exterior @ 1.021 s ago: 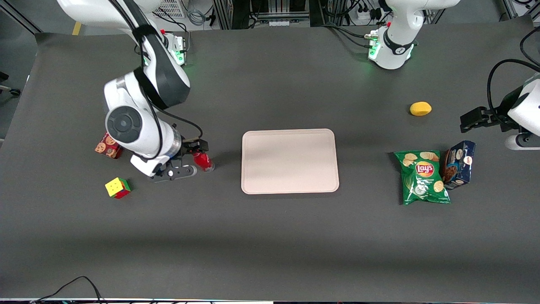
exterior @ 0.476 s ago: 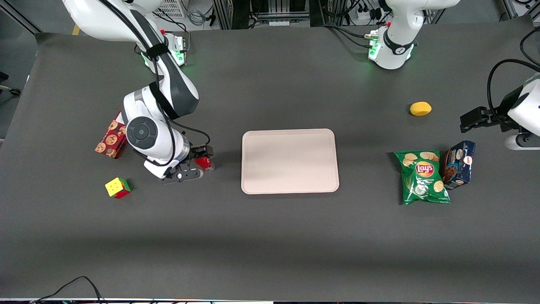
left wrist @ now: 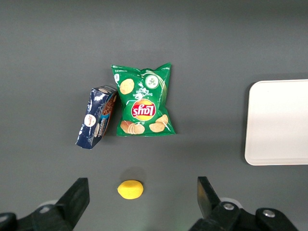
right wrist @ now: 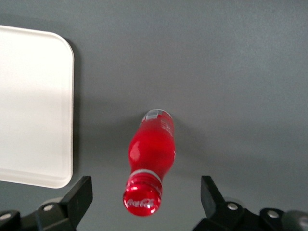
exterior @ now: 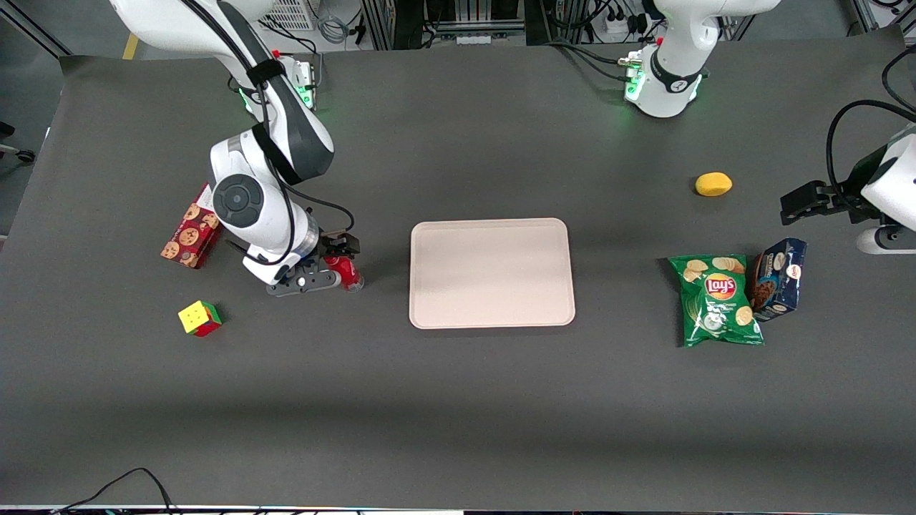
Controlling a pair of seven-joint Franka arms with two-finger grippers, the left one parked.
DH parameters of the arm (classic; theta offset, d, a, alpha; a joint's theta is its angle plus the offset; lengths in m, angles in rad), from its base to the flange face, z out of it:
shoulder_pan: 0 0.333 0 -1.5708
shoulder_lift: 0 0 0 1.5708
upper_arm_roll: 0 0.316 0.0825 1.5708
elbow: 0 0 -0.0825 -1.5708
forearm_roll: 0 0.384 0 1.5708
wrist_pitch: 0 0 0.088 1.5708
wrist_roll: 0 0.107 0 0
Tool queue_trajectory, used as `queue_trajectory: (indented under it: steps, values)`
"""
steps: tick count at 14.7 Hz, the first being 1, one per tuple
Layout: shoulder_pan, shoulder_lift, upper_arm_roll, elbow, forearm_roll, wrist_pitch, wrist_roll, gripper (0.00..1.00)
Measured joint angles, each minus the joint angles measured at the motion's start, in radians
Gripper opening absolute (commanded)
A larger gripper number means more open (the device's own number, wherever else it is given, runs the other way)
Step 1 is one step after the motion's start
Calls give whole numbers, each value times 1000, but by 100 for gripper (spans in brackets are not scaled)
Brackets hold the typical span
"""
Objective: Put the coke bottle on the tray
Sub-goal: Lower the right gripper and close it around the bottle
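The coke bottle (exterior: 348,274) (right wrist: 151,149) is small and red with a red cap, and it stands upright on the dark table. It is beside the tray (exterior: 491,272) (right wrist: 33,106), toward the working arm's end. The pale beige tray lies flat with nothing on it. My right gripper (exterior: 341,262) (right wrist: 145,188) hangs directly above the bottle. It is open, one finger on each side of the cap with wide gaps, touching nothing.
A red cookie box (exterior: 189,227) and a colour cube (exterior: 200,318) lie toward the working arm's end. A green chips bag (exterior: 717,300) (left wrist: 143,107), a blue box (exterior: 778,278) (left wrist: 96,117) and a yellow lemon (exterior: 713,184) (left wrist: 130,189) lie toward the parked arm's end.
The right arm's wrist has swung over the bottle and shifted a little farther from the front camera. The bottle has stayed in place and the fingers have stayed open.
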Motion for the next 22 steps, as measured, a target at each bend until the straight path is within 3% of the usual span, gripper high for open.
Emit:
queue_trajectory:
  steps: [22]
  values:
    - [0,7,31,-78,-24,79,0,100]
